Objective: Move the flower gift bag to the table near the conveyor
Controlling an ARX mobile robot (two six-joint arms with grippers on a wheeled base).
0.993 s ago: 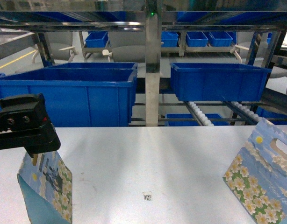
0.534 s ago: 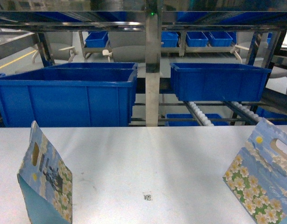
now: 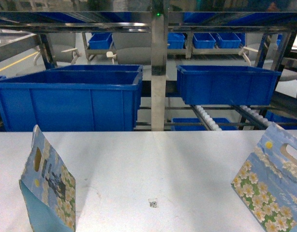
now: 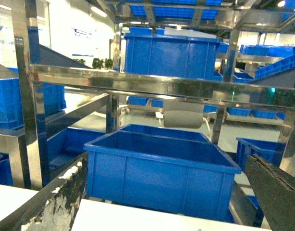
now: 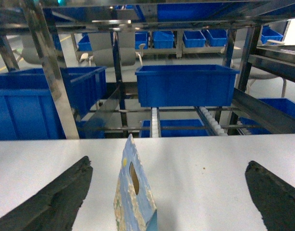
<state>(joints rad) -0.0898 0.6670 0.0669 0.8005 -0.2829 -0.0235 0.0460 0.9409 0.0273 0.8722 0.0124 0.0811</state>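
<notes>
A blue flower-printed paper gift bag (image 3: 48,188) stood upright on the matte white-grey table (image 3: 153,164). Both the left gripper (image 4: 166,202) and the right gripper (image 5: 166,197) hung with fingers apart, holding nothing.

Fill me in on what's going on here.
Nothing is being held right now. Two flower gift bags stand upright on the white table: the left bag and the right bag, with the conveyor and blue bins behind. The right gripper is open, lined up on the right bag's narrow edge without touching it. The left gripper is open too, facing the bins, nothing between its fingers.
</notes>
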